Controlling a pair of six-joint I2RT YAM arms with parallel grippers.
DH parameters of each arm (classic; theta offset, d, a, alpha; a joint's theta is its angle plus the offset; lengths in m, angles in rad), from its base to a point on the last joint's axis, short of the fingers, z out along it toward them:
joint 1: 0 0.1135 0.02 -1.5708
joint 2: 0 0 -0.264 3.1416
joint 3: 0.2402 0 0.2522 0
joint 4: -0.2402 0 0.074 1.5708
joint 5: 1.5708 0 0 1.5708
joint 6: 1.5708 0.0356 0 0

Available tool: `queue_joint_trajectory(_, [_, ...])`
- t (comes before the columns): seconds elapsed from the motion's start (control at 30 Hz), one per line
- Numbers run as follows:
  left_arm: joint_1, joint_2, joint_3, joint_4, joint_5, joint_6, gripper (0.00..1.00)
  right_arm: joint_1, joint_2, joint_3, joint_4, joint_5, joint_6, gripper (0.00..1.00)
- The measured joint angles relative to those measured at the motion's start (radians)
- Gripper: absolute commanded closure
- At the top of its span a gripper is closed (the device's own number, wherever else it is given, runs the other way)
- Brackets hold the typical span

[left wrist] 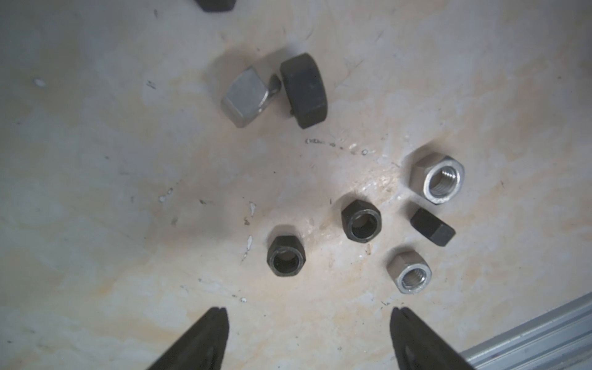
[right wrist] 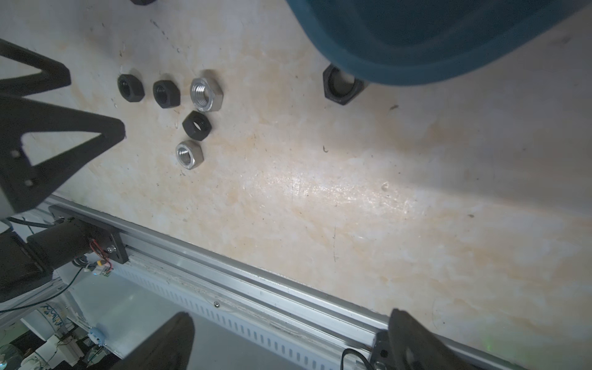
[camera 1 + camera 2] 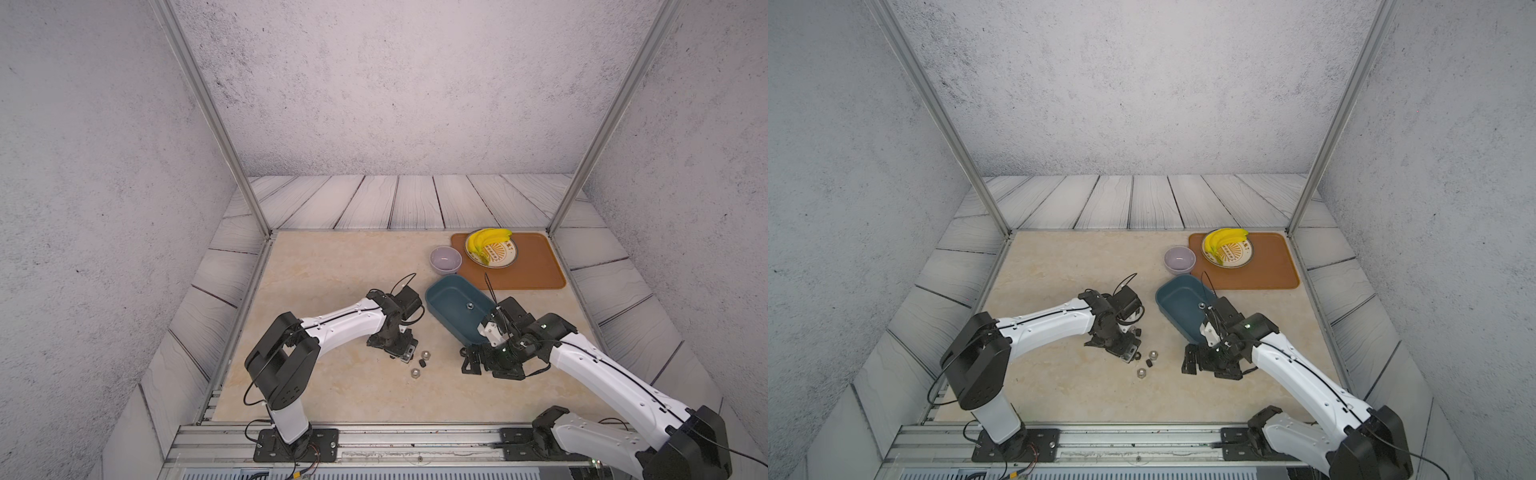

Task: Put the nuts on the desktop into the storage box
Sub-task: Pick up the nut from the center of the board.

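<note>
Left end effector (image 1: 309, 312): released, fingers spread wide, nothing between them. It hangs low over the counter (image 3: 332, 266), pointing down at the loose nuts (image 1: 432, 226). From its wrist camera I count seven in a scatter, four black and three silvery. Two of them, a silvery nut (image 1: 245, 99) on its side and a black nut on edge (image 1: 304, 91), sit close together, apart from the other five. A dark shape is cut off at the frame edge; I cannot say what it is.

Right end effector (image 2: 290, 315): also released, jaws apart and empty. It sits low, just beside the near corner of the storage box (image 3: 446, 303). Its wrist camera shows a larger black nut (image 2: 331, 96) on the counter against the box wall, partly under the rim. The cluster of five lies further off, next to the left end effector's fingers.

The storage box stands on the counter right of centre, angled, between the two arms. A single nut (image 3: 470, 306) lies on its floor, seen in both top views.

In both top views only some of the loose nuts show clear of the left end effector.

Behind the box are a lilac bowl (image 3: 445, 259) and an orange-brown tray (image 3: 532, 270) carrying a plate (image 3: 505, 253) of bananas (image 3: 486, 240). The box's far corner is close to the tray; I cannot tell if they touch.
</note>
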Motion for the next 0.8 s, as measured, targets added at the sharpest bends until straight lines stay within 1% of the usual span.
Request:
queue_joint_trajectory(0.03, [0.000, 0.010, 0.005, -0.002, 0.000, 0.006, 0.20, 0.000, -0.006, -0.003, 0.008, -0.006, 0.005, 0.01])
queue_joint_trajectory(0.2, [0.000, 0.040, 0.010, 0.003, -0.002, 0.026, 0.30, 0.000, -0.025, -0.004, 0.026, -0.013, 0.017, 0.01])
queue_joint_trajectory(0.27, [0.000, 0.045, 0.010, 0.005, -0.002, 0.035, 0.30, 0.000, -0.032, -0.004, 0.030, -0.015, 0.025, 0.01])
queue_joint_trajectory(0.37, [0.000, 0.067, 0.010, 0.005, -0.005, 0.042, 0.34, 0.001, -0.040, -0.004, 0.037, -0.024, 0.032, 0.01])
queue_joint_trajectory(0.53, [0.000, 0.112, 0.010, 0.010, -0.016, 0.046, 0.35, 0.001, -0.055, -0.018, 0.062, -0.030, 0.042, 0.01])
queue_joint_trajectory(0.57, [0.000, 0.113, 0.008, 0.014, -0.020, 0.046, 0.38, 0.001, -0.058, -0.025, 0.071, -0.033, 0.045, 0.01])
queue_joint_trajectory(0.63, [0.000, 0.113, 0.008, 0.023, -0.025, 0.044, 0.40, 0.002, -0.060, -0.040, 0.085, -0.040, 0.055, 0.01])
queue_joint_trajectory(0.8, [0.000, 0.114, 0.000, 0.058, -0.026, 0.045, 0.42, 0.003, -0.060, -0.055, 0.101, -0.045, 0.067, 0.01])
